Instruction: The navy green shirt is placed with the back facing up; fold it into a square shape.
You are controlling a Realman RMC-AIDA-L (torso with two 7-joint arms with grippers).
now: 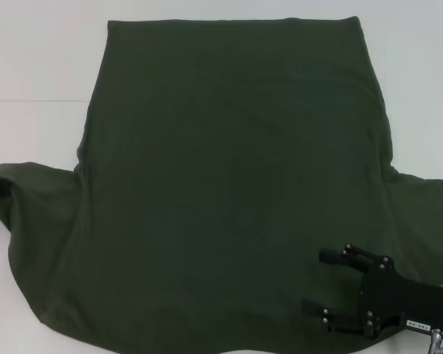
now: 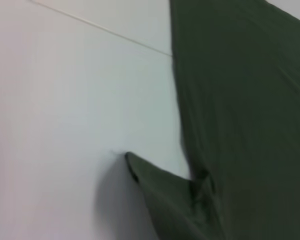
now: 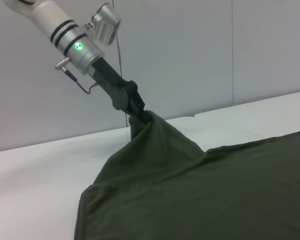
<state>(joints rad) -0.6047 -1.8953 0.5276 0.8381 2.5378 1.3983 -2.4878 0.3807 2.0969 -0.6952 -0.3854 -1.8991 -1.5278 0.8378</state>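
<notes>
Across most of the head view the shirt [image 1: 229, 192] lies spread on the white table [image 1: 29, 66], no fold made yet. At far left the left gripper [image 3: 137, 111] pinches its sleeve, lifting it. At lower right the right gripper [image 1: 328, 284] hovers, spread.

shirt [image 1: 229, 184] spread on table [image 1: 29, 59] | left gripper [image 3: 137, 112] at left sleeve | right gripper [image 1: 332, 291] over near-right part
</notes>
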